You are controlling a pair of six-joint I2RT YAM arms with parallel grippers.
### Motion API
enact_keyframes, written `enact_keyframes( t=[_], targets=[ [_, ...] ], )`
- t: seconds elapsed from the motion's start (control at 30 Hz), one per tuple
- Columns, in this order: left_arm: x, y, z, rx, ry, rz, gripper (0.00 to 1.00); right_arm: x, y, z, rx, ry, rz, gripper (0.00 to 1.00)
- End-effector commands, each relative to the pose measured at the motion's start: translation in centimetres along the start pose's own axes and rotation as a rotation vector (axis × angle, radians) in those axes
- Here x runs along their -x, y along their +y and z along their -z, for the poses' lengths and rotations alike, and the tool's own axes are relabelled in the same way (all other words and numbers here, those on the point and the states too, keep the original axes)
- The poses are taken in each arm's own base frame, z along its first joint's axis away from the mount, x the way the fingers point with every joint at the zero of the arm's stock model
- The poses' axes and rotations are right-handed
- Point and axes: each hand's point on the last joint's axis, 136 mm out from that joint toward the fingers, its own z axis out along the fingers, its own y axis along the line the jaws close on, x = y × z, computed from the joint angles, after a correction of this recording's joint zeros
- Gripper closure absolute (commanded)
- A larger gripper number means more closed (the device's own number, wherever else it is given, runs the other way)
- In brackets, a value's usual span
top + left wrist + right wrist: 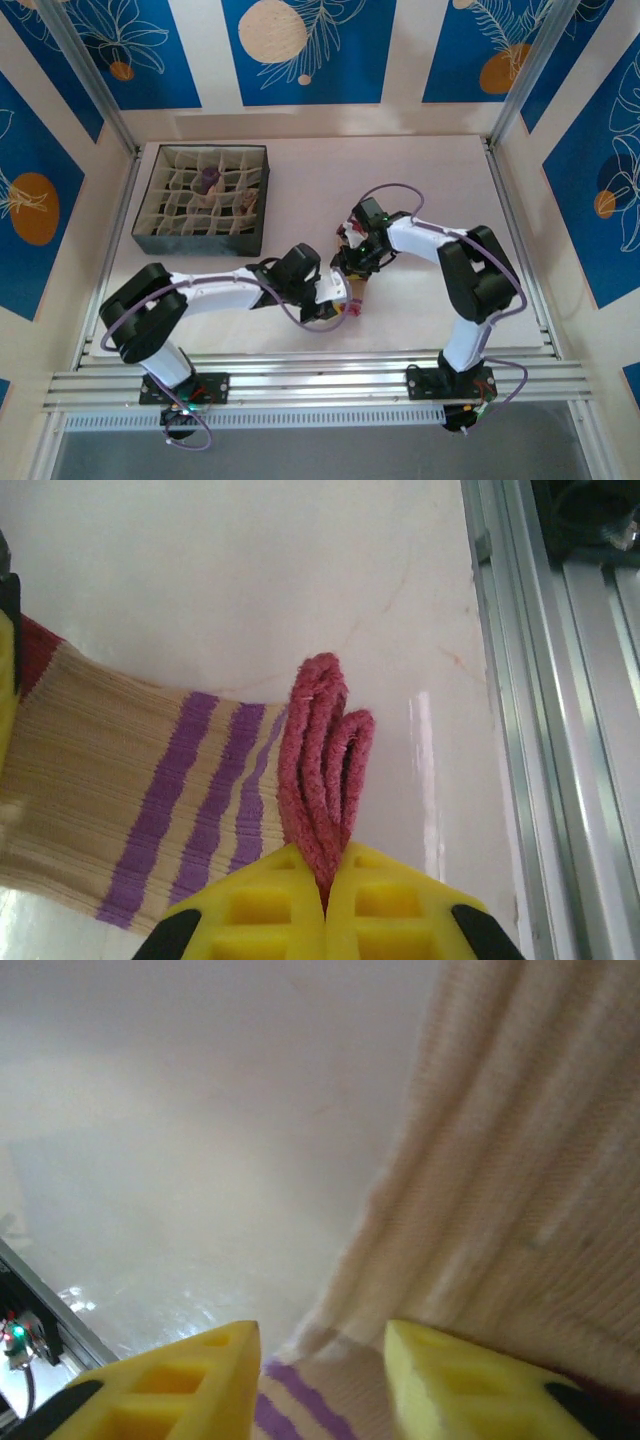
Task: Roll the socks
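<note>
Two grippers meet at your tan striped sock point(120, 780): your left gripper point(325, 880) pinches its folded dark-red edge point(320, 740) at twelve o'clock, the body lying toward nine. Your right gripper point(320, 1360) stands with jaws apart, tan fabric at one o'clock.

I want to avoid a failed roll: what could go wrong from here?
The left pincer is shut on just the folded red cuff; a pull may slip it out. The right pincer is open over the striped sock, so nothing pins that end and it may drag along the table.
</note>
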Motion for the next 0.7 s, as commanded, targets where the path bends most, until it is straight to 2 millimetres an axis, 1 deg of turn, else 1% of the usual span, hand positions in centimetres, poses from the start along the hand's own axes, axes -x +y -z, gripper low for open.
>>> enact_keyframes(
  t=[0.0, 0.07, 0.1, 0.2, 0.3, 0.43, 0.53, 0.67],
  targets=[
    [0.2, -0.4, -0.2, -0.091, 0.009, 0.131, 1.00, -0.4, 0.6, 2.9, 0.003, -0.109, 0.016, 0.59],
    [0.1, -0.1, -0.5, -0.117, 0.014, 0.185, 1.00, -1.1, 0.2, 4.5, 0.009, -0.165, -0.012, 0.59],
    [0.1, -0.1, -0.7, -0.132, 0.021, 0.208, 1.00, -1.8, -0.1, 5.1, 0.019, -0.184, -0.026, 0.59],
    [0.0, 0.2, -1.3, -0.168, 0.054, 0.267, 1.00, -3.8, -0.3, 5.8, 0.069, -0.204, -0.056, 0.57],
    [-0.2, 0.9, -2.0, -0.191, 0.083, 0.348, 1.00, -5.5, -0.1, 5.5, 0.115, -0.188, -0.089, 0.57],
    [-0.7, 2.1, -2.9, -0.223, 0.095, 0.476, 1.00, -7.0, -0.6, 4.6, 0.142, -0.183, -0.127, 0.55],
    [-0.9, 2.8, -3.2, -0.229, 0.105, 0.526, 0.99, -7.4, -1.2, 3.9, 0.137, -0.166, -0.147, 0.55],
    [-0.9, 3.5, -3.6, -0.242, 0.116, 0.584, 0.96, -7.3, -1.4, 3.1, 0.126, -0.143, -0.152, 0.55]
  ],
)
